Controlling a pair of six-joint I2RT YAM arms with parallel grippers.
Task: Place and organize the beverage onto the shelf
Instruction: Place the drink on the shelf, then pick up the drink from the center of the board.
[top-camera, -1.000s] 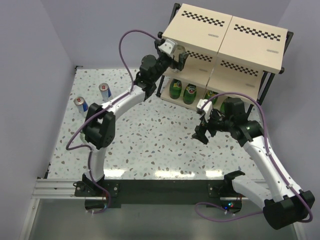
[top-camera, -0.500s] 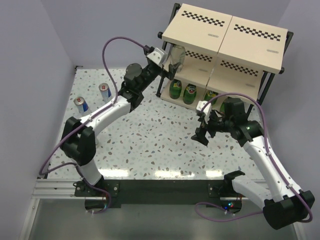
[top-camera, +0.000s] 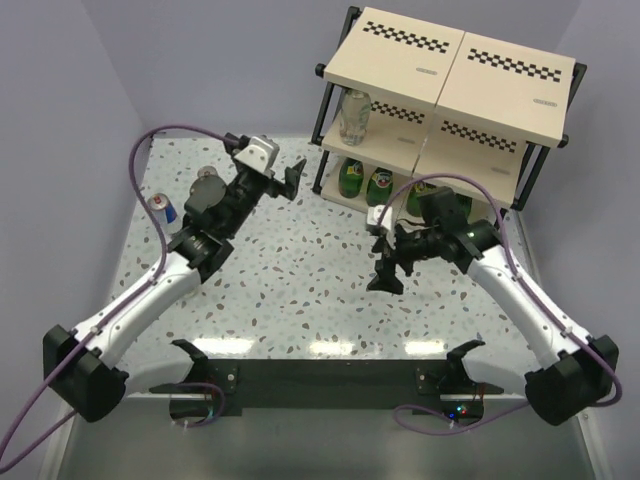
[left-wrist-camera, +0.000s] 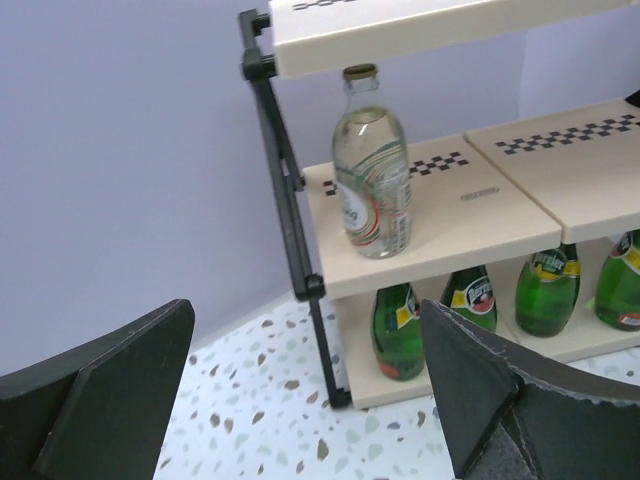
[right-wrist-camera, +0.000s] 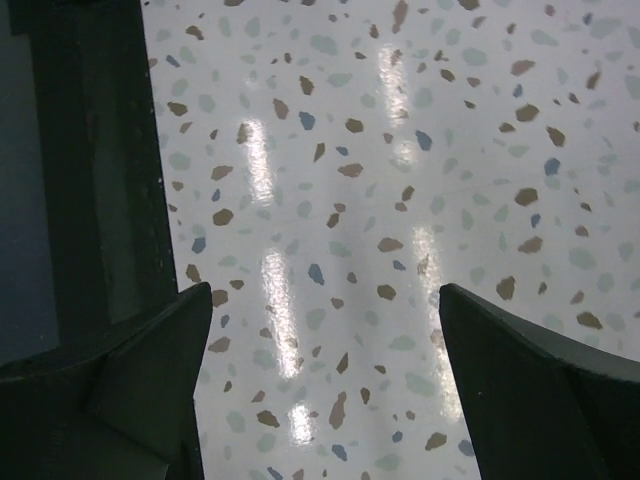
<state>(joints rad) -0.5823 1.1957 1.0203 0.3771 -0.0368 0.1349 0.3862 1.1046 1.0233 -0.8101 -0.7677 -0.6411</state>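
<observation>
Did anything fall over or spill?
No, nothing stands out. The clear bottle stands upright on the middle board of the shelf, and the green bottles stand upright below it. No spill shows.

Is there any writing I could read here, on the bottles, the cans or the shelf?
No text reads clearly in any view.
Clear bottle: red and green label, lettering blurred.
Green bottles: yellow labels, print too blurred to read.
Can: too small to read.
Shelf: checkered strips and a small grey mark, no legible words.
</observation>
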